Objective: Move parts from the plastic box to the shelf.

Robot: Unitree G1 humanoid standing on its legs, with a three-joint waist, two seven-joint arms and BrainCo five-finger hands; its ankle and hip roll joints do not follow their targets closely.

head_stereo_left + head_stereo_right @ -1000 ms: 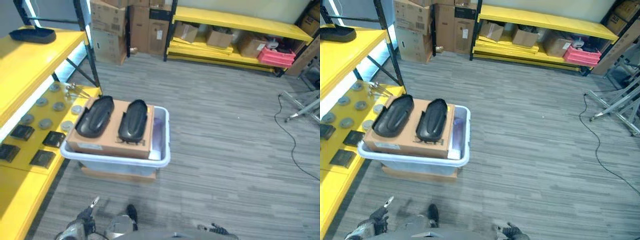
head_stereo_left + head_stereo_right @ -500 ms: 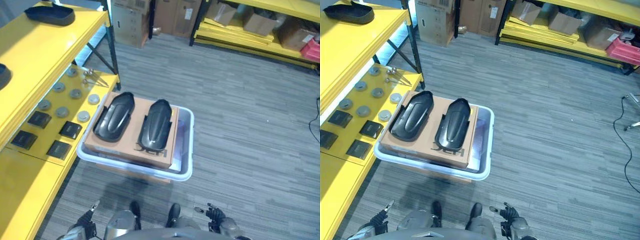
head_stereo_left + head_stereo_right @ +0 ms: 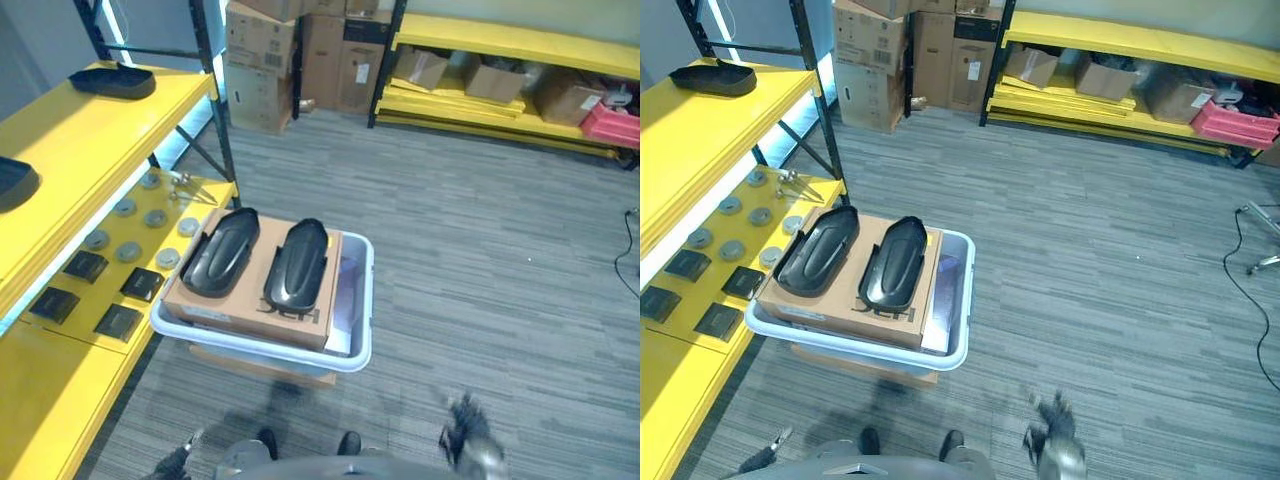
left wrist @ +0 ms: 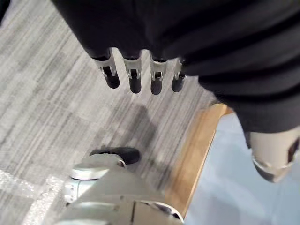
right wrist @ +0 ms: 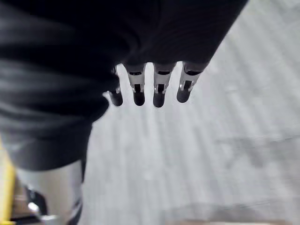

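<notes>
A pale plastic box stands on a brown support in front of me, beside the yellow shelf. In it lies a brown carton with two black moulded parts side by side on top. Two more black parts rest on the shelf's upper board. My left hand hangs low, near the box's front, with fingers straight and nothing in it. Right of the box, my right hand is over the floor; its fingers are straight and hold nothing.
The shelf's lower board carries several grey discs and black square pieces. Cardboard boxes stand at the back, beside a second yellow rack with cartons and a red crate. Grey floor stretches right of the box.
The camera has tilted, so the whole scene has shifted. My right hand has come up and moved a little to the right, blurred. The parts in the box lie as before.
</notes>
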